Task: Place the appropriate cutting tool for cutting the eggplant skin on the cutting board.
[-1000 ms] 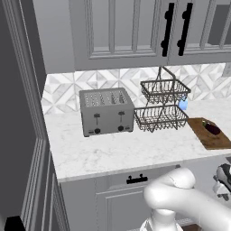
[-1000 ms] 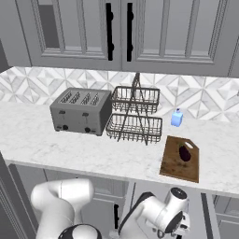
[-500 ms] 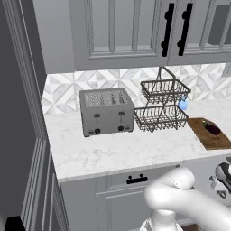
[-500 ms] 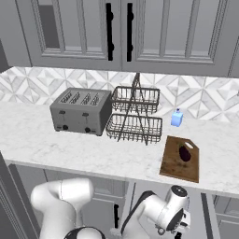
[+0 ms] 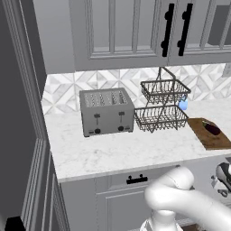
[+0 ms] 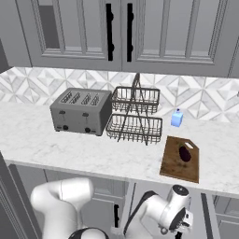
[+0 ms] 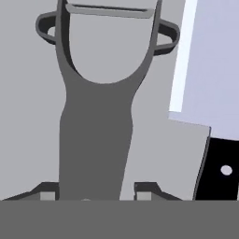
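Observation:
A dark grey Y-shaped peeler (image 7: 95,116) lies on a flat grey surface, its blade end toward the top of the hand view. My gripper (image 7: 96,191) straddles its handle. The left fingertip (image 7: 49,192) is against the handle and the right fingertip (image 7: 144,189) stands a thin gap off, so the jaws are narrowly open. The small dark eggplant (image 5: 212,128) (image 6: 185,153) lies on the brown cutting board (image 5: 202,136) (image 6: 176,168) at the right of the counter. My wrist (image 6: 179,219) hangs below the counter's front edge.
A cleaver with a pale blade (image 7: 207,60) and a black handle (image 7: 219,172) lies right beside the peeler. On the counter stand a toaster (image 5: 106,112) (image 6: 81,112), a two-tier wire basket (image 5: 162,106) (image 6: 135,116) and a small blue bottle (image 5: 182,104) (image 6: 176,118).
My hand has shifted slightly to the right in the right base view. Nothing on the counter has moved.

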{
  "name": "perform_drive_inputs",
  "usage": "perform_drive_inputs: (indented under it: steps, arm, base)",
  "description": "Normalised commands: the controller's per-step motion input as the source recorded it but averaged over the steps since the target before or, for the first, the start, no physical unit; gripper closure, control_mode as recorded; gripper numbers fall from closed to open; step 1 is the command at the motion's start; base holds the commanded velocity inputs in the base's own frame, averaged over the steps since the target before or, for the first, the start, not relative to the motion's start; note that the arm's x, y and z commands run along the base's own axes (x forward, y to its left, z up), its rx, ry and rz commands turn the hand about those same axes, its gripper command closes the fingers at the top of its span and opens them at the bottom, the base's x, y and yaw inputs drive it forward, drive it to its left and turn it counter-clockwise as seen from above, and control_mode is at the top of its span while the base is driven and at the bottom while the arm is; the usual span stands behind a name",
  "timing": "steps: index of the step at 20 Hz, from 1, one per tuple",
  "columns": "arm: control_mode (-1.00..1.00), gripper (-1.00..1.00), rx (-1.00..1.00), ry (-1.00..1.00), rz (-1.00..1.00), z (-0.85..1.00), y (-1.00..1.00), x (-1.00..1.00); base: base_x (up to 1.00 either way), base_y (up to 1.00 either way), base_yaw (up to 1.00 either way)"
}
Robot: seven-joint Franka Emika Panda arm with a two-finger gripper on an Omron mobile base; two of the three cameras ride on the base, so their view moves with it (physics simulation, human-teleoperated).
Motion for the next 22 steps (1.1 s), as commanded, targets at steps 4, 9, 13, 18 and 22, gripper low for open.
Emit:
perform_drive_inputs:
  steps: [4,9,13,18,22]
  arm:
    - [-1.0,1.0,-0.08,-0.01,-0.08,-0.95,0.36,-0.87]
    - [-1.0,1.0,-0.02,-0.05,-0.1,-0.06,0.29,-0.14]
    - [-1.0,1.0,0.0,-0.05,-0.07,0.76,0.28,-0.1]
    - [-1.0,1.0,0.0,0.0,0.0,1.0,0.13,-0.13]
    - [-1.0,1.0,0.0,0.0,0.0,1.0,0.27,-0.01]
  base:
    - [0.0,0.0,0.0]
    - [0.0,0.0,0.0]
    - [0.0,0.0,0.0]
    - [0.0,0.0,0.0]
    - [0.0,0.0,0.0]
